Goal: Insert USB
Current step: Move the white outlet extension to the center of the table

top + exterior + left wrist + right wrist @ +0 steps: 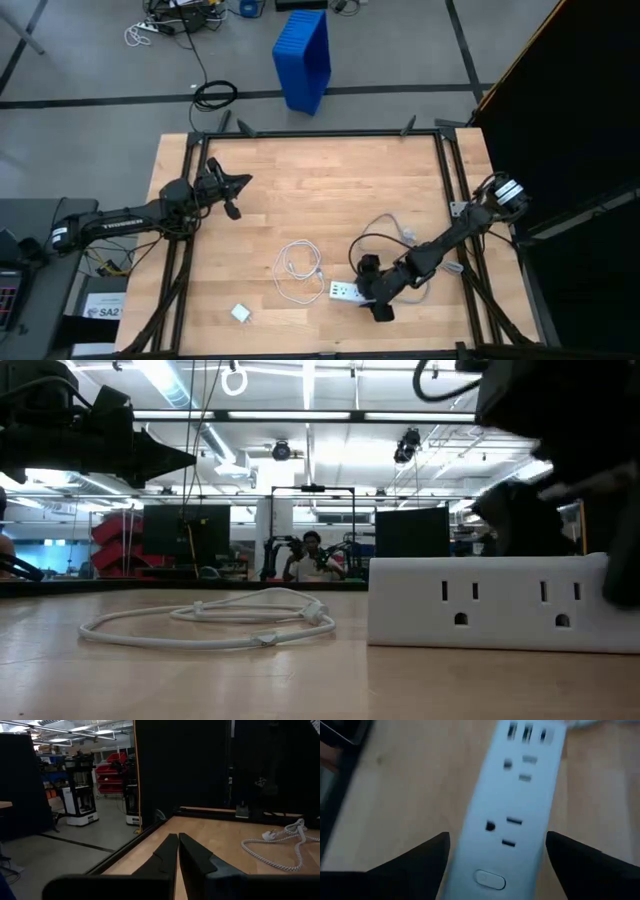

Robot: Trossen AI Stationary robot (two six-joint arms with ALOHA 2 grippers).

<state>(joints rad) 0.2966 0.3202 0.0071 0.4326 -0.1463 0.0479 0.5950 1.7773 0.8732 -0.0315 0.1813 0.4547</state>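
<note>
The USB cable, thin and white, lies flat in loose overlapping loops on the wooden table near its front edge, its small white plugs resting among the loops, just beside the end of the white power strip, with nothing gripping it.

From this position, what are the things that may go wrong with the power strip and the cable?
1. The right pincer stands open astride the white power strip; closing off-centre may twist or slide the strip.
2. The USB cable lies in loose loops beside the strip, not held by anything, so a shifted strip could drag it.
3. The left pincer is shut and far off, so nothing steadies the strip.
</note>
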